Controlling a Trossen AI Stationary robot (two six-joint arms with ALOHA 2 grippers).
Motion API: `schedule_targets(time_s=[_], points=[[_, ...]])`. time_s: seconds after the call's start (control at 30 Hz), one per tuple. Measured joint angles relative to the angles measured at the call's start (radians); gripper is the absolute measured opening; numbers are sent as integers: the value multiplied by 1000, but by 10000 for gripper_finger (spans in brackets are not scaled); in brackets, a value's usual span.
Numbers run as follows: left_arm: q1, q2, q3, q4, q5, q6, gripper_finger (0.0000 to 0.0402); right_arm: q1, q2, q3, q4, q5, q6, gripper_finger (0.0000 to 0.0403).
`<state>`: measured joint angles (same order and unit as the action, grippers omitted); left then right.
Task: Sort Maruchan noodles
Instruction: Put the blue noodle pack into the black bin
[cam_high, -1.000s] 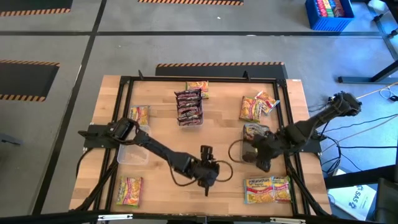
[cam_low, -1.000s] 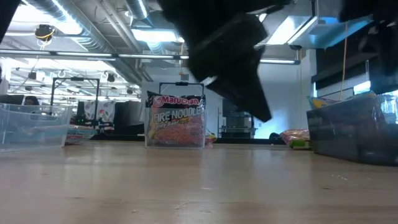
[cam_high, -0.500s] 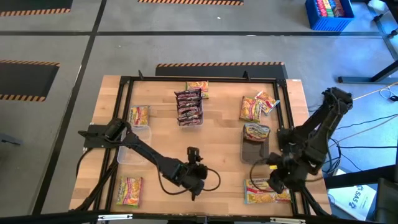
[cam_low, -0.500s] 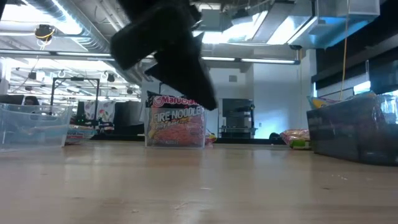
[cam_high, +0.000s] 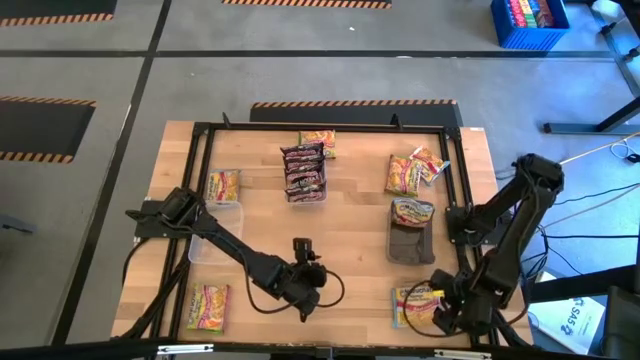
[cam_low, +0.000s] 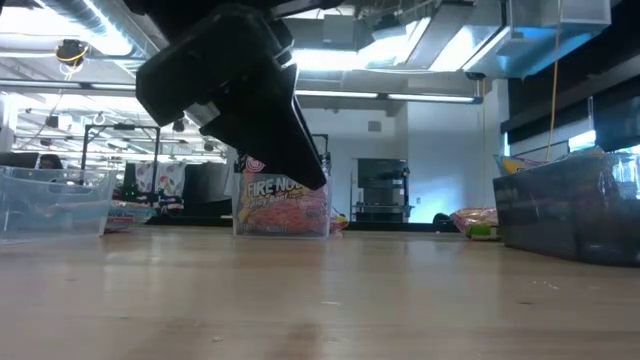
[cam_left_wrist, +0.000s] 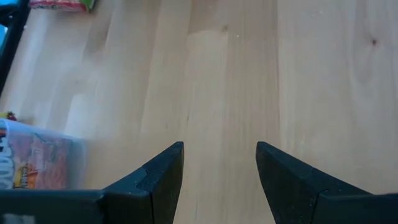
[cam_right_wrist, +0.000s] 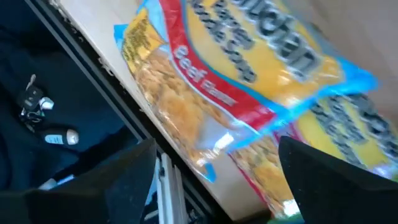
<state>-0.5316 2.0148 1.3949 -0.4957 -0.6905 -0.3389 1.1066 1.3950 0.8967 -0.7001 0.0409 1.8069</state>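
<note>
Maruchan noodle packets lie about the table. A dark maroon stack (cam_high: 303, 172) stands in a clear bin, and a right bin (cam_high: 409, 238) holds a single yellow, red and blue packet. Single packets lie at the far middle (cam_high: 318, 140), far left (cam_high: 222, 185), near left (cam_high: 207, 305) and far right (cam_high: 410, 170). At the near right lies a light-blue and yellow packet (cam_right_wrist: 236, 68) on another one (cam_high: 415, 298). My right gripper (cam_right_wrist: 216, 149) hangs open just above it, a finger to either side. My left gripper (cam_left_wrist: 219, 149) is open over bare wood near the table's near middle (cam_high: 305, 290).
An empty clear bin (cam_high: 214, 248) sits at the left beside my left arm. A black frame (cam_high: 200, 130) runs round the tabletop, and its near-right rail (cam_right_wrist: 124, 118) lies close beside my right gripper. Bare wood (cam_high: 355, 215) spreads across the table's middle.
My right gripper has swung from beside the right bin toward the table's near edge, turning as it went, and now hangs lower over the near-right packets. My left gripper has drifted toward the table's left edge, staying above the wood.
</note>
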Motion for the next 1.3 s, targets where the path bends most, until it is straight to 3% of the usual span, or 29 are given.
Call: schedule_targets(time_s=[0.3, 0.6, 0.97, 1.3], points=[[0, 0, 0, 12, 0, 0, 195, -66, 80, 0, 181, 9, -189, 294], [0, 1, 0, 11, 0, 6, 195, -154, 87, 0, 212, 64, -357, 266], [1, 2, 0, 20, 0, 6, 195, -207, 207, 0, 310, 40, -495, 264], [1, 2, 0, 20, 0, 7, 195, -303, 277, 0, 453, 167, -769, 264]])
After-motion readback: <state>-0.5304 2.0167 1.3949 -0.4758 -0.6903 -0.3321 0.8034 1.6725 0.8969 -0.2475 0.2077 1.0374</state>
